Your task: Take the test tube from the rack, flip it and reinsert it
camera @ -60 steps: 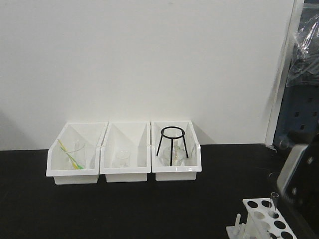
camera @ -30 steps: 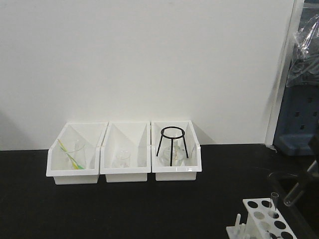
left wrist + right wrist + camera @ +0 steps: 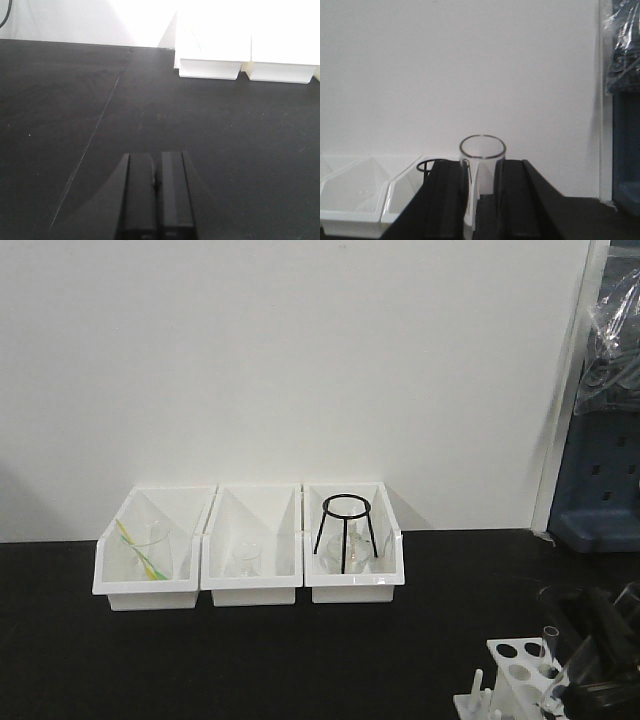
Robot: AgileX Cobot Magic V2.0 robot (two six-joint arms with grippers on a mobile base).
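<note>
**Right fingers clamp a test tube beside the rack**

The test tube (image 3: 482, 156) sits pinched between the two dark fingers (image 3: 447, 200) of the right gripper (image 3: 481, 169). The fingers are drawn in against the glass, and the tube's open round rim shows above their tips. In the front view this gripper (image 3: 597, 658) hangs just beside the right side of the rack (image 3: 520, 664). Whether the held tube touches the rack I cannot tell.

The rack stands at the front right corner of the black surface (image 3: 300, 660), with its short pegs (image 3: 478, 688) on the left side. A standing tube (image 3: 549, 643) rises upright from a hole near its back right.

The left gripper (image 3: 156, 162) hovers over bare surface, its fingers pressed together with nothing between them.

Along the back edge sit three white bins. The left bin (image 3: 112, 558) holds a beaker with yellow-green sticks, the middle bin (image 3: 212, 562) holds a small beaker, and the right bin (image 3: 392, 558) holds a black tripod stand (image 3: 346, 530) over glassware.
</note>
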